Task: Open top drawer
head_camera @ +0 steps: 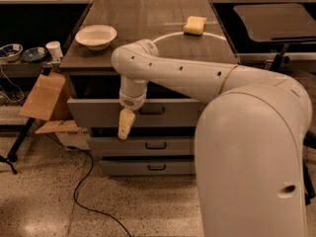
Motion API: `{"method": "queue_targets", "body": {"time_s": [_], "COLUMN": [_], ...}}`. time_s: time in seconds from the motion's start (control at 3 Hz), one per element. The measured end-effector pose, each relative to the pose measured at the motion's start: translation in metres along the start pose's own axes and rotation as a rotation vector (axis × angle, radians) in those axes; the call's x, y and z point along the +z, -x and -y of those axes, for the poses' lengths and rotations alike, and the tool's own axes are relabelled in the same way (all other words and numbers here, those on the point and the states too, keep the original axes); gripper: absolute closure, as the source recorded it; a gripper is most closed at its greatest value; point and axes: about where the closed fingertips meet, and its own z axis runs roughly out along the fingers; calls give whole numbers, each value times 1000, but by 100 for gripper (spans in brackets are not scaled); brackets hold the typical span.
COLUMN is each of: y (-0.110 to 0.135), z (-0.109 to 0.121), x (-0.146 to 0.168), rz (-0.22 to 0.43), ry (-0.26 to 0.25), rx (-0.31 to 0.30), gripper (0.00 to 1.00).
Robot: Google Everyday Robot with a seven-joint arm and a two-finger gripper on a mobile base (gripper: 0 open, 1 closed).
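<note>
The top drawer (98, 113) is the widest grey front, just under the tabletop. It stands pulled out a little, with a dark gap above its upper edge. Its small black loop handle (152, 110) shows at the centre and nothing holds it. My gripper (126, 124) hangs point-down in front of the drawer front, just left of the handle, its tan tip reaching the drawer's lower edge. The white arm reaches in from the right and hides the right part of the drawers.
Two narrower grey drawers (156, 145) (156, 167) sit shut below. A white bowl (96, 36) and a yellow sponge (195, 25) lie on the tabletop (148, 19). A cardboard box (44, 98) leans at the left; a black cable (81, 181) runs across the floor.
</note>
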Motion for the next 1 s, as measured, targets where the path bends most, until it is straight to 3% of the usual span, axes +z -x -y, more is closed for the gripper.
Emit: {"method": "queue_targets", "body": {"time_s": [0.33,1.0], "y": [-9,-51], "z": [-21,-68], "x": [-6,-13], "rz": [-35,-117], "ry": [32,146], "rx": [2,-17], "gripper": [0,0]}}
